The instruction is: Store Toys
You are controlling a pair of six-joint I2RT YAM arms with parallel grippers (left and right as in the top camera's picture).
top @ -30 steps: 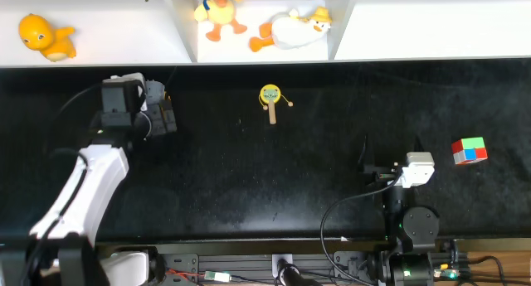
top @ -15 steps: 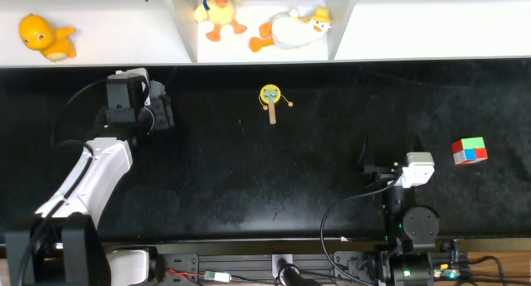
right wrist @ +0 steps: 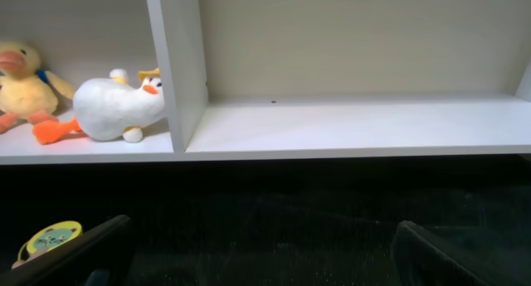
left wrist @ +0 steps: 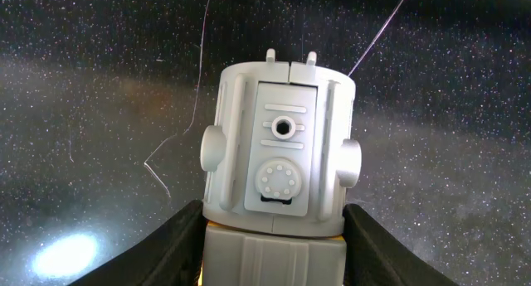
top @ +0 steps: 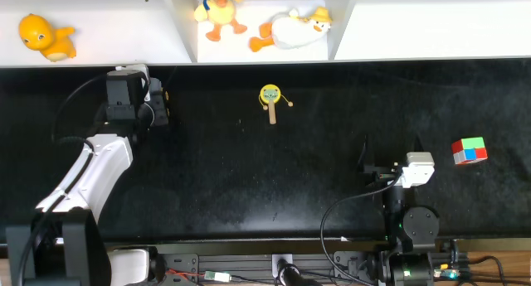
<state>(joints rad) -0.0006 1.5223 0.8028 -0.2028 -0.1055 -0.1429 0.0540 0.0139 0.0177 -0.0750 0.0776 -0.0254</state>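
L pincer is clenched on a grey toy robot. Fingers sit low on its flanks, w/ head and upper body sticking out past the tips, so the robot's long axis runs in line w/ the fingers. In the top view the L arm is up at the back-left part of the surface, just short of the back edge where the shelf starts.

Key relation: the shelf's left bay lies straight beyond this pincer, toward the back edge. An orange duck sits at that bay's left end, so the bay's right part, the bit nearest the pincer, looks free. The L wrist view looks at the dark surface behind the robot, not into the bay, so I'd judge the wrist has to level out and go head-first over the back edge to set the robot in.

R pincer is released, fingers wide apart, parked over the middle depth of the surface on the right and facing the shelf. Loose toys on the surface:
- a rattle near the back edge, about mid-surface
- a cube by the right edge, nearer the R arm

Mid bay already holds a yellow duck and a white duck.
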